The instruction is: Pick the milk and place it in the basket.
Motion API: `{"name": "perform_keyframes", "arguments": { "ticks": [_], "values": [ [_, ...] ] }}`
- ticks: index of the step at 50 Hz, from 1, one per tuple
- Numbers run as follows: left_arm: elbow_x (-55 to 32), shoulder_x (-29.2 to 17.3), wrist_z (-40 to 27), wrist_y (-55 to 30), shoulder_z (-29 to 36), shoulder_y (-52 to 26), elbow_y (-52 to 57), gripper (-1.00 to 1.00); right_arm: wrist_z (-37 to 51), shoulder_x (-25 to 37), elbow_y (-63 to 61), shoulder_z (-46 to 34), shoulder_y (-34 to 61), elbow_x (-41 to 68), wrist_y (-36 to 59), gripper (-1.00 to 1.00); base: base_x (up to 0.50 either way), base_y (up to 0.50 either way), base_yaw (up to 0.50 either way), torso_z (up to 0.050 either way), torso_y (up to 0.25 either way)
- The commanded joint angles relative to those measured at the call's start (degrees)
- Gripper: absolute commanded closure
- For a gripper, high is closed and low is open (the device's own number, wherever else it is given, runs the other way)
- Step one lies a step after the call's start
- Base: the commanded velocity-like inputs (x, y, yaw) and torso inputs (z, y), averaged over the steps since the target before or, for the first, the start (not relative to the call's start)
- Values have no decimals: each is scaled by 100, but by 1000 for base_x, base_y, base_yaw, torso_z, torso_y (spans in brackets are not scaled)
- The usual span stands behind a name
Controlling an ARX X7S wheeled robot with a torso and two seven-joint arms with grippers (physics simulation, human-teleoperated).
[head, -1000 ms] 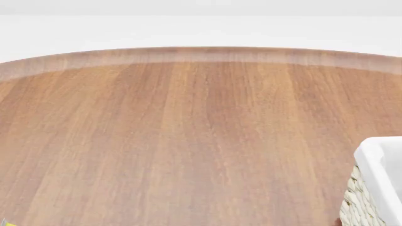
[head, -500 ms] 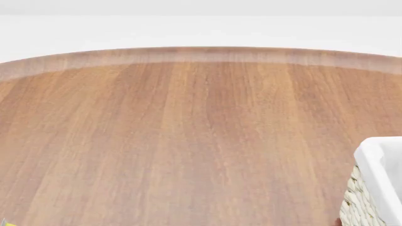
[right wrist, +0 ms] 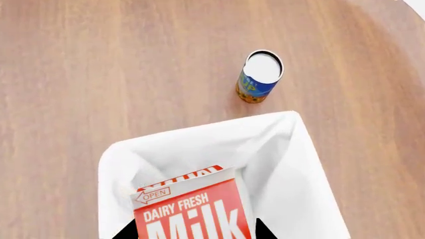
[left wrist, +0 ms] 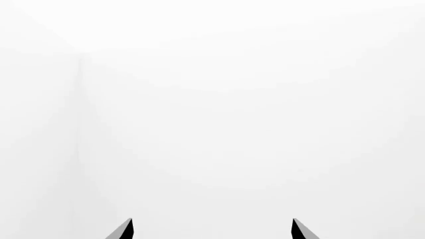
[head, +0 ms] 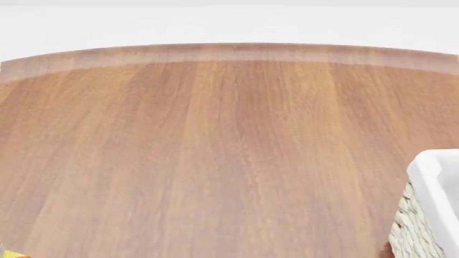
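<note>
The right end effector (right wrist: 192,234), clamped on the milk (right wrist: 192,209), hangs directly above the basket (right wrist: 292,164), while the left end effector (left wrist: 211,230) is apart and empty.

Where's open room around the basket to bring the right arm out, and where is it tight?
Bare table surrounds the basket; only a small blue can stands beyond its far rim. Inside, the milk, between the right gripper fingers, fills the near part; the lining beside it is free.
</note>
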Motion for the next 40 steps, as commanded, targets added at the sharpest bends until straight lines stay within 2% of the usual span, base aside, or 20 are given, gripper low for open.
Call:
{"name": "perform_keyframes", "arguments": {
  "ticks": [1,4,25,40],
  "values": [
    [342,127,24,98,-38,-93,-234,-100,-149,-173,176,79,90,-133,-234,100,0,0,0,0,-250],
    [380,139,20,156,-49,-69,-249,-100,-159,-178,168,77,101,-137,-219,100,0,0,0,0,-224],
    [418,119,19,232,-79,12,-255,-100,-77,90,-565,200,-275,-63,204,100,0,0,0,0,0],
    [454,122,46,148,-44,-43,-213,-100,537,78,-155,527,-246,-45,-48,100,0,0,0,0,1]
  ]
}}
